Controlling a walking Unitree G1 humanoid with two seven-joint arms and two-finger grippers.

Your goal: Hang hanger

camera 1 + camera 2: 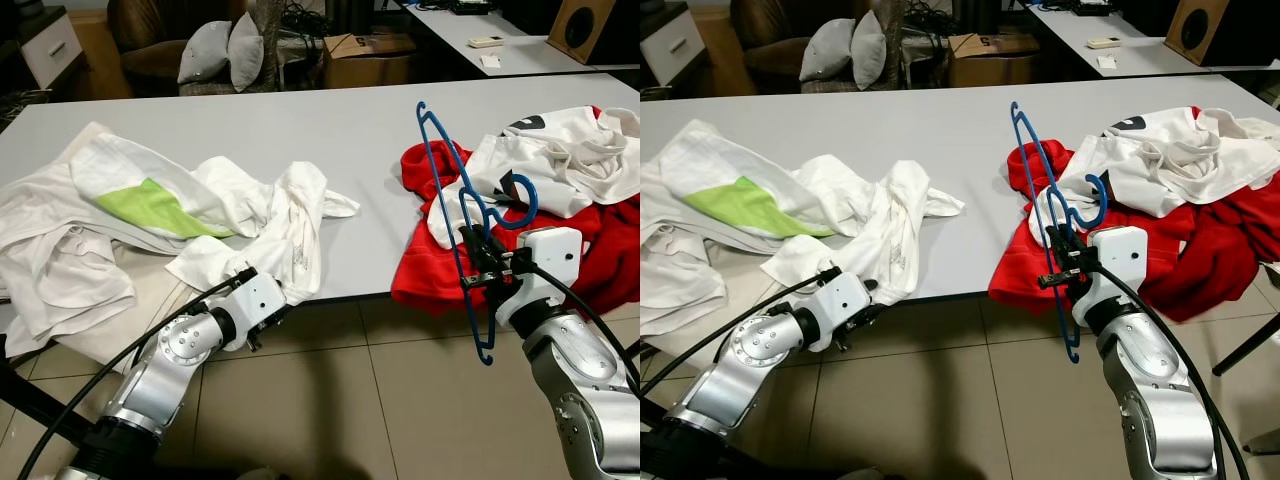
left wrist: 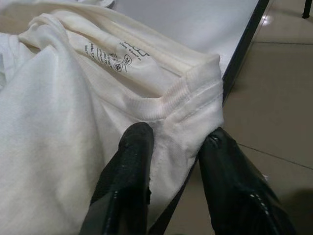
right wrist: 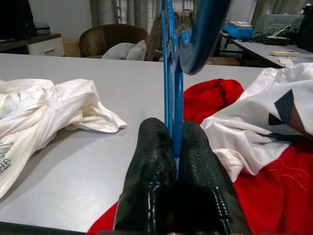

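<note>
In the left eye view, the right gripper stands at about 4 o'clock of the grey table, clamped on the blue hanger, which rises tilted toward 11 o'clock over the red garment, while the left gripper sits at 7 o'clock against the hanging edge of the white shirt. In the left wrist view its two fingers straddle the shirt's ribbed collar, parted, with cloth between them, not visibly pinched. In the right wrist view the fingers are closed on the hanger's blue bars, which run straight up from the tips, so the step in hand appears to be dressing the shirt, and the next move likely calls for bringing the hanger's arm over into the collar opening.
</note>
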